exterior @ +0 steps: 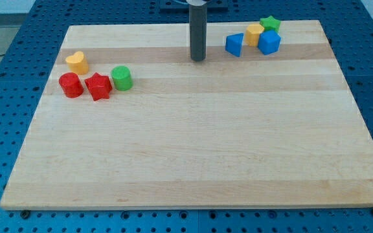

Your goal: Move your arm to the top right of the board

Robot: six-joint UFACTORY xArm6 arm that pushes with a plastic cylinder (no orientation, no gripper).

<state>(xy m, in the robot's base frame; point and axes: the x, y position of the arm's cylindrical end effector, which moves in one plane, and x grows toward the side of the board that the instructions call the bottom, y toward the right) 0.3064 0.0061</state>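
Board (pixel 193 142) of pale wood on blue perforated table (pixel 18 65).

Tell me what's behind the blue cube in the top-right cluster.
Behind the blue cube sits the green star, touching it, its lower part covered. The yellow block is beside it. My tip stands well left.

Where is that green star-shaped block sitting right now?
The green star sits near the board's top right corner in the camera view, at the back of a cluster, touching the yellow block and the blue cube, right of my tip.
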